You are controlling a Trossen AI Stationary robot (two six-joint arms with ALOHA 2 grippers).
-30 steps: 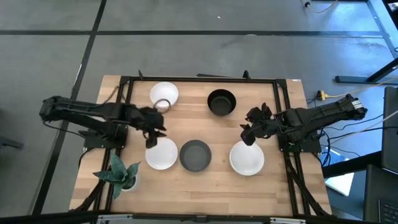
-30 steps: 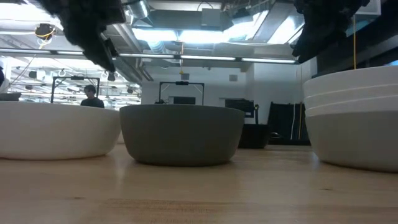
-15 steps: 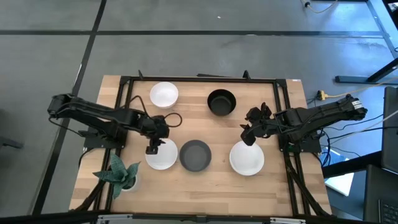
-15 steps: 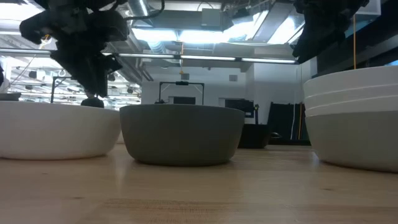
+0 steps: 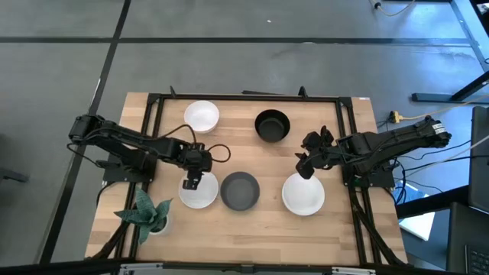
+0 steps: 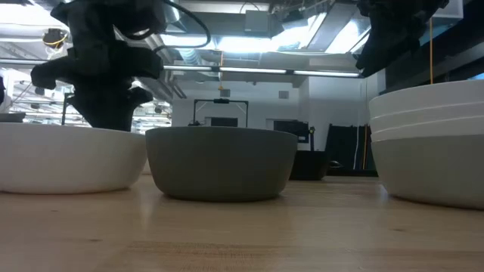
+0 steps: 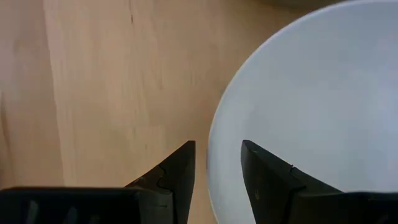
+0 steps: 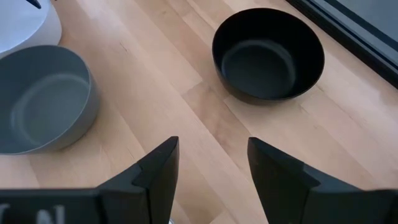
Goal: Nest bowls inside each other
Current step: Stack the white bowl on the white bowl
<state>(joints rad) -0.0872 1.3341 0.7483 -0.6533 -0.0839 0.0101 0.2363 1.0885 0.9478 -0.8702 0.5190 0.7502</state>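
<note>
I see a pale wooden table (image 5: 252,221) on a grey floor, with a bright ceiling-lit room behind it in the low view. On it sit a white bowl at the far left (image 5: 202,115), a black bowl (image 5: 272,125) beside it, and nearer me a row: white bowl (image 5: 200,193), grey bowl (image 5: 240,191), then a stack of white bowls (image 5: 303,195). A small green plant (image 5: 147,212) stands at the near left corner. My left gripper (image 5: 191,182) hangs over the near white bowl's rim, fingers apart, one on each side of the rim, holding nothing. My right gripper (image 5: 304,171) hovers just above the stack's far edge, fingers spread and empty.
</note>
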